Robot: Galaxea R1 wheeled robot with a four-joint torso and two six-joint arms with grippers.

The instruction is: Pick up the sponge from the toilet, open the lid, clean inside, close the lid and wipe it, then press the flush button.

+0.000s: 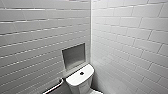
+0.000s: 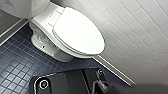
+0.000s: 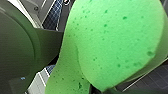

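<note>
Between right jaws, sponge (image 3: pixel 112 42), seemingly clamped

Nothing readable here, honestly. No lettering, logo or number I can make out on the toilet (image 2: pixel 42 25), the wall tiles (image 1: pixel 125 37) or the sponge (image 3: pixel 112 37) (there's a faint grey smudge on the tank (image 2: pixel 22 8), way too blurry to read).
</note>
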